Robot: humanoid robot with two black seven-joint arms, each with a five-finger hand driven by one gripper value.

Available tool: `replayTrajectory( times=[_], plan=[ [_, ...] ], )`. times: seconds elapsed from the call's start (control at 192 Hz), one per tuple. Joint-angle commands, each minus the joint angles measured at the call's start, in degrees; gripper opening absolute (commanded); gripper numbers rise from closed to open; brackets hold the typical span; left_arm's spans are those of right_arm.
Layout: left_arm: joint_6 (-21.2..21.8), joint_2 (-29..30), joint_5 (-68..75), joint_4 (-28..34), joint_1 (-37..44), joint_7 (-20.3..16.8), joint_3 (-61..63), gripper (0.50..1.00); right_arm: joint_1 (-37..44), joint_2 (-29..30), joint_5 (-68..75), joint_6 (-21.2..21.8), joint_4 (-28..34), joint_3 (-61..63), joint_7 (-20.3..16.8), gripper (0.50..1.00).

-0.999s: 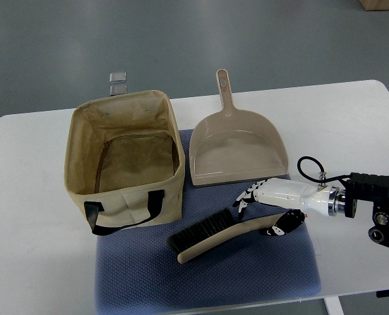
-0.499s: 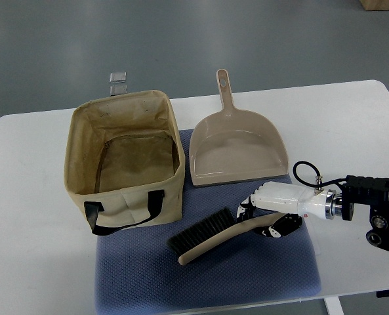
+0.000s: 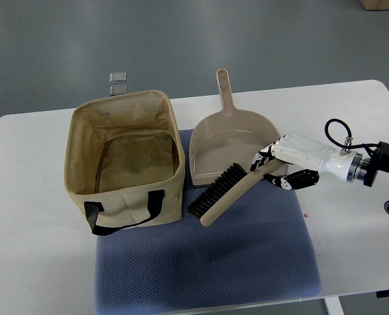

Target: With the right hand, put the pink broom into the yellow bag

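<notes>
The broom point(image 3: 225, 193) is a beige hand brush with black bristles. It hangs tilted above the blue mat point(image 3: 207, 262), over the dustpan's front edge, bristle end low and pointing left. My right hand point(image 3: 278, 169) is shut on the broom's handle end, its arm coming in from the right edge. The yellow bag point(image 3: 123, 161) is an open tan fabric box with black handles, standing upright to the left of the broom, apart from it. Its inside shows nothing in it.
A beige dustpan point(image 3: 237, 146) lies behind the broom, handle pointing away. All of this rests on a white table point(image 3: 30, 216). A small clear clip point(image 3: 118, 82) stands behind the bag.
My right hand closed on the broom's handle and lifted it off the mat, carrying it up and back toward the dustpan. The bag and dustpan stayed put.
</notes>
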Motion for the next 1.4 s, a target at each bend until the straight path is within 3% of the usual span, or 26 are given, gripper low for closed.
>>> replayTrajectory(
  times=[0.0, 0.198, 0.432, 0.52, 0.645, 0.78, 1.046, 1.077, 1.082, 1.103, 1.108, 1.113, 1.118, 1.124, 1.129, 1.134, 1.139, 1.144, 1.15, 1.186, 1.228, 1.394],
  plan=[
    [0.00, 0.00, 0.00, 0.00, 0.01, 0.00, 0.00, 1.000, 2.99, -3.15, 3.73, 0.05, -0.09, 0.25, 0.06, 0.500],
    [0.00, 0.00, 0.00, 0.00, 0.01, 0.00, 0.00, 1.000, 10.55, -8.95, 9.27, 1.54, -0.35, 0.08, -0.03, 0.500],
    [0.00, 0.00, 0.00, 0.00, 0.01, 0.00, 0.00, 1.000, 19.08, -8.43, 9.27, 4.00, -0.35, -0.10, -0.91, 0.500],
    [0.00, 0.00, 0.00, 0.00, 0.01, 0.00, 0.00, 1.000, 22.85, -4.74, 9.27, 5.76, -0.35, -0.10, -1.43, 0.500],
    [0.00, 0.00, 0.00, 0.00, 0.01, 0.00, 0.00, 1.000, 26.54, 2.46, 9.01, 6.64, -0.53, -0.54, -5.56, 0.500],
    [0.00, 0.00, 0.00, 0.00, 0.01, 0.00, 0.00, 1.000, 27.60, 9.41, 8.30, 6.64, -0.88, -1.68, -6.44, 0.500],
    [0.00, 0.00, 0.00, 0.00, 0.01, 0.00, 0.00, 1.000, 28.30, 12.67, 6.72, 5.94, -1.05, -5.90, -6.71, 0.500],
    [0.00, 0.00, 0.00, 0.00, -0.08, 0.00, 0.00, 1.000, 28.22, 12.75, 6.81, 5.94, -1.05, -5.81, -6.62, 0.564],
    [0.00, 0.00, 0.00, 0.00, 0.01, 0.00, 0.00, 1.000, 28.22, 12.75, 6.81, 5.94, -1.14, -5.81, -6.62, 0.592],
    [0.00, 0.00, 0.00, 0.00, 0.01, 0.00, 0.00, 1.000, 28.22, 12.75, 6.90, 5.94, -1.14, -5.81, -6.62, 0.621],
    [0.00, 0.00, 0.00, 0.00, 0.01, 0.00, 0.00, 1.000, 28.22, 12.75, 6.90, 5.94, -1.14, -5.81, -6.62, 0.655],
    [0.00, 0.00, 0.00, 0.00, 0.01, 0.00, 0.00, 1.000, 28.22, 12.75, 6.90, 5.94, -1.14, -5.81, -6.62, 0.656],
    [0.00, 0.00, 0.00, 0.00, 0.01, 0.00, 0.00, 1.000, 28.22, 12.84, 6.98, 5.85, -1.14, -5.72, -6.53, 0.696],
    [0.00, 0.00, 0.00, 0.00, 0.01, 0.00, 0.00, 1.000, 28.22, 12.84, 6.98, 5.85, -1.14, -5.72, -6.53, 0.697],
    [0.00, 0.00, 0.00, 0.00, 0.01, 0.00, 0.00, 1.000, 28.22, 12.84, 6.98, 5.93, -1.14, -5.72, -6.53, 0.737],
    [0.00, 0.00, 0.00, 0.00, 0.01, 0.00, 0.00, 1.000, 28.22, 12.84, 6.98, 5.94, -1.14, -5.72, -6.53, 0.738],
    [0.00, 0.00, 0.00, 0.00, 0.01, 0.00, 0.00, 1.000, 28.22, 12.75, 6.98, 5.85, -1.14, -5.72, -6.53, 0.780],
    [0.00, 0.00, 0.00, 0.00, 0.01, 0.00, 0.00, 1.000, 28.22, 12.75, 6.98, 5.85, -1.14, -5.72, -6.53, 0.780],
    [0.00, 0.00, 0.00, 0.00, 0.01, 0.00, 0.00, 1.000, 28.13, 12.84, 6.98, 5.85, -1.14, -5.64, -6.53, 0.823],
    [0.00, 0.00, 0.00, 0.00, 0.01, 0.00, 0.00, 1.000, 28.13, 12.84, 7.16, 5.85, -1.14, -5.55, -6.44, 0.907],
    [0.00, 0.00, 0.00, 0.00, 0.01, 0.00, 0.00, 1.000, 28.04, 12.84, 7.25, 5.85, -1.14, -5.46, -6.27, 0.928],
    [0.00, 0.00, 0.00, 0.00, 0.01, 0.00, 0.00, 1.000, 28.04, 12.31, 7.42, 5.85, -1.32, -5.28, -5.92, 0.928]
  ],
)
